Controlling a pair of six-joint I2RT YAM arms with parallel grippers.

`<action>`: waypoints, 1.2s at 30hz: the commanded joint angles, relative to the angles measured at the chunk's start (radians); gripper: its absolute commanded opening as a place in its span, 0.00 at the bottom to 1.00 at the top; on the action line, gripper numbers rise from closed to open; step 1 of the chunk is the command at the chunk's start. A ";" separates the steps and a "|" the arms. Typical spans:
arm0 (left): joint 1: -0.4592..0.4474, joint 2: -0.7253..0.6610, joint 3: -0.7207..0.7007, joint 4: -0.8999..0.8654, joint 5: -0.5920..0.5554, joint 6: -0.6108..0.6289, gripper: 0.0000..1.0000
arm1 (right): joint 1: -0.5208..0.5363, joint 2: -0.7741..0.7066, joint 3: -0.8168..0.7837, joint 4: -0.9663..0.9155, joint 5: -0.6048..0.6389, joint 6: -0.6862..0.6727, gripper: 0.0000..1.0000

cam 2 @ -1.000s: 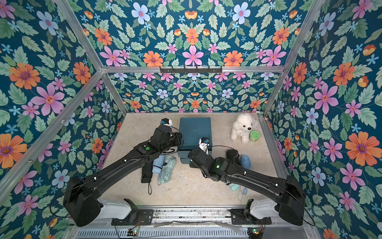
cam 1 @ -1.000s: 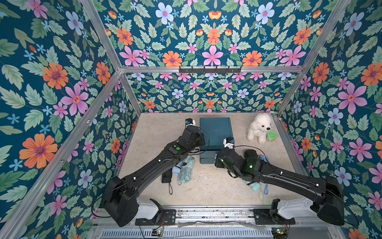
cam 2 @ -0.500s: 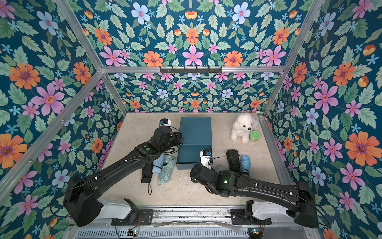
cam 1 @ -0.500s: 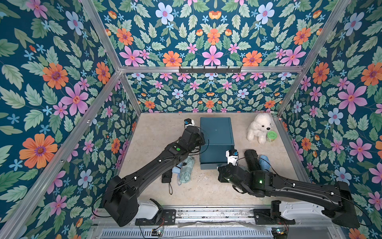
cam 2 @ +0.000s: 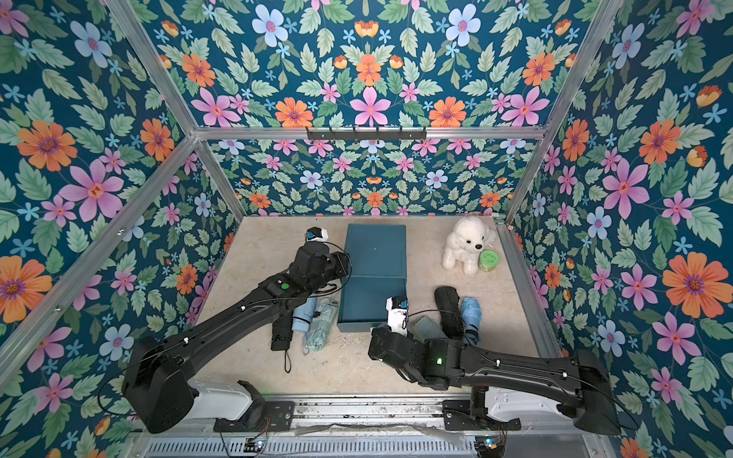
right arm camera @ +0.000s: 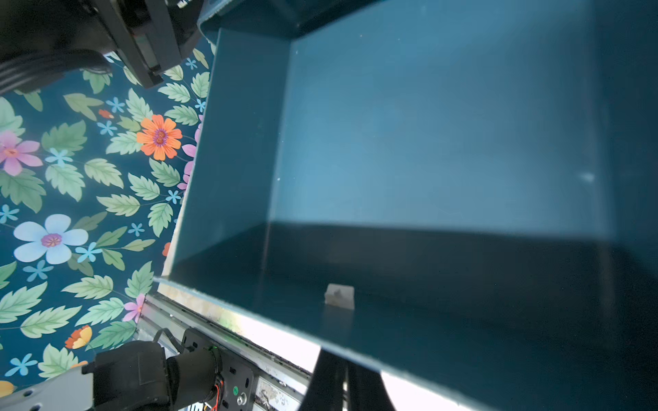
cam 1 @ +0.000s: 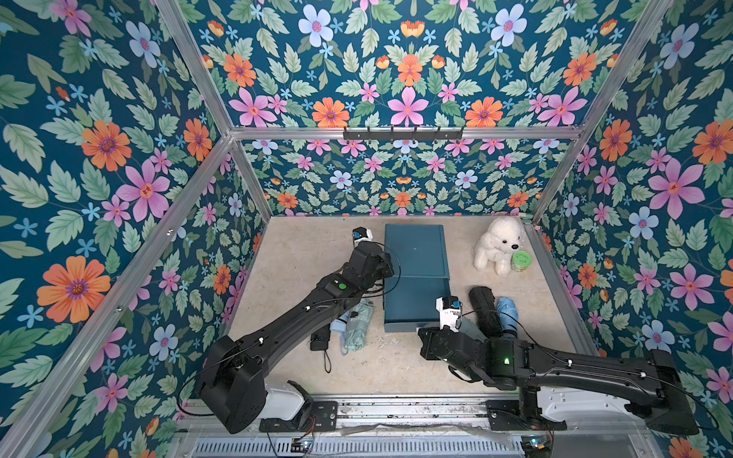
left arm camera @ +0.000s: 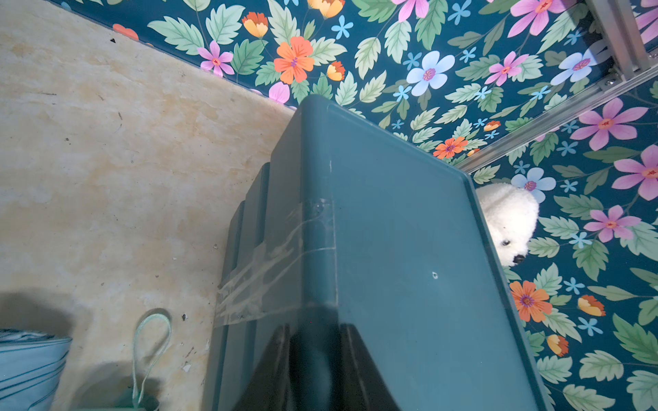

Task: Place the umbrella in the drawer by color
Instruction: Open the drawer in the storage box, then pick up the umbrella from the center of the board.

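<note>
floral walls, teal drawer open, tub lettering illegible

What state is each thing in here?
drawer, pulled out, empty.
right gripper, shut on drawer front.
left gripper, against cabinet edge, grip unclear.
mint umbrella, folded, lying flat.
blue umbrella right of cabinet, folded, lying flat.
black umbrella beside it, folded, lying flat.
plush dog, sitting upright.

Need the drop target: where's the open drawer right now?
In both top views the open drawer juts from the teal cabinet toward the robot, mid-table, with the right gripper gripping its front.
</note>
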 commanded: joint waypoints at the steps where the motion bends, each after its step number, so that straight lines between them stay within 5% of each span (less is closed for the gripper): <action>1: 0.003 0.023 -0.023 -0.241 0.010 0.001 0.28 | 0.018 0.005 -0.005 -0.005 -0.003 -0.004 0.00; 8: 0.003 0.016 -0.034 -0.227 0.024 -0.006 0.28 | 0.027 0.004 -0.007 -0.021 0.017 -0.001 0.02; 11: 0.003 0.003 -0.033 -0.235 0.018 -0.005 0.29 | 0.030 -0.014 0.012 -0.085 0.038 0.006 0.44; 14: 0.003 -0.014 -0.012 -0.260 0.000 0.011 0.33 | 0.030 -0.067 0.039 -0.146 0.070 -0.001 0.58; 21: 0.003 -0.059 0.097 -0.319 -0.021 0.067 0.39 | -0.001 -0.127 0.237 -0.459 0.225 0.016 0.60; 27: 0.003 -0.101 0.132 -0.319 0.001 0.076 0.42 | -0.402 -0.121 0.269 -0.568 0.090 -0.068 0.60; 32: 0.003 -0.104 0.122 -0.319 0.005 0.083 0.45 | -0.466 -0.138 0.197 -0.543 0.134 -0.067 0.63; 36: 0.007 -0.099 0.081 -0.275 0.054 0.080 0.51 | -0.594 -0.155 0.051 -0.414 -0.083 -0.139 0.60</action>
